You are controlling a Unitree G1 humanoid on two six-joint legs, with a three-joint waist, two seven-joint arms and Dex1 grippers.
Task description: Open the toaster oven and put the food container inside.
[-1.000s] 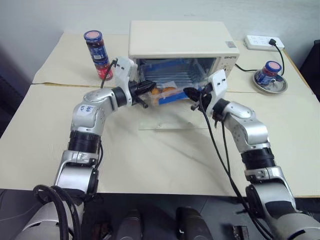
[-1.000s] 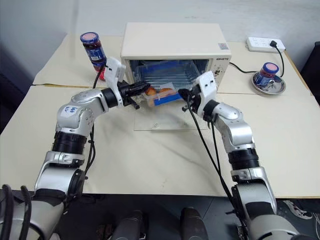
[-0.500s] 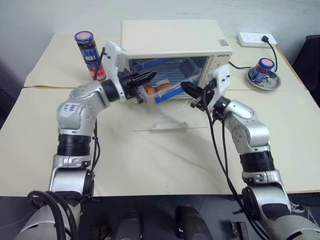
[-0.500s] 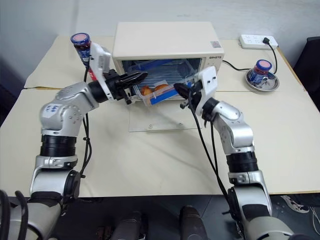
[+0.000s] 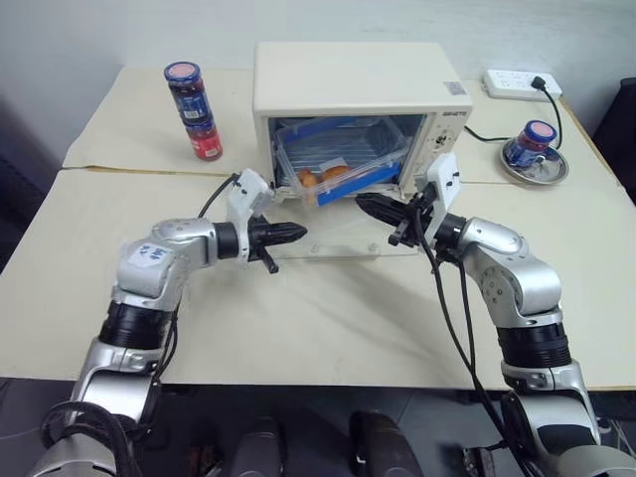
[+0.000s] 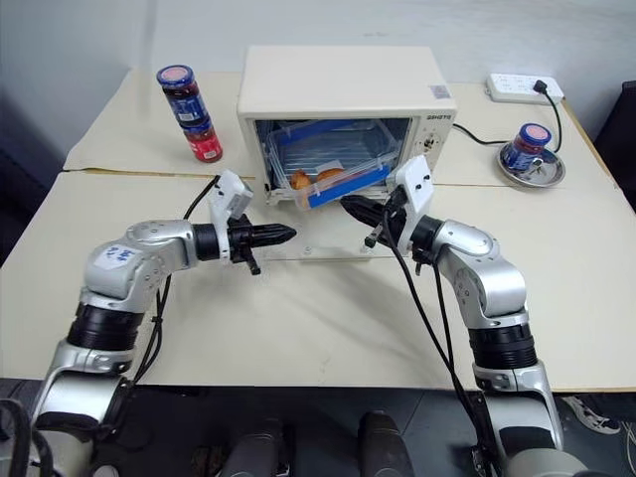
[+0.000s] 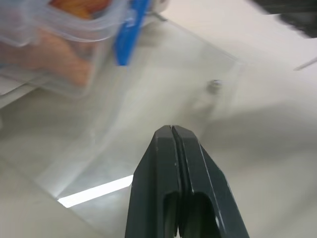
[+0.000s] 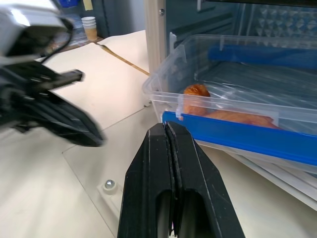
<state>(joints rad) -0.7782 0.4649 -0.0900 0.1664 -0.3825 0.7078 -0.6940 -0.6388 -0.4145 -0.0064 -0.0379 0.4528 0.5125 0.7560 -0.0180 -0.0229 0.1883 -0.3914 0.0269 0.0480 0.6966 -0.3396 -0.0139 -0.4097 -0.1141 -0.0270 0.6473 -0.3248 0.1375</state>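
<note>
Hands closed, empty: left hand (image 5: 294,235) and right hand (image 5: 366,206) over the lowered glass door (image 5: 348,241). Food container (image 5: 338,164) half inside toaster oven (image 5: 353,84).

Two stacked jars, the upper dark blue and the lower red, stand at the desk's (image 5: 328,318) far left; a white power strip (image 5: 523,84) lies far right; another jar (image 5: 538,140) sits on a metal dish (image 5: 537,169).
</note>
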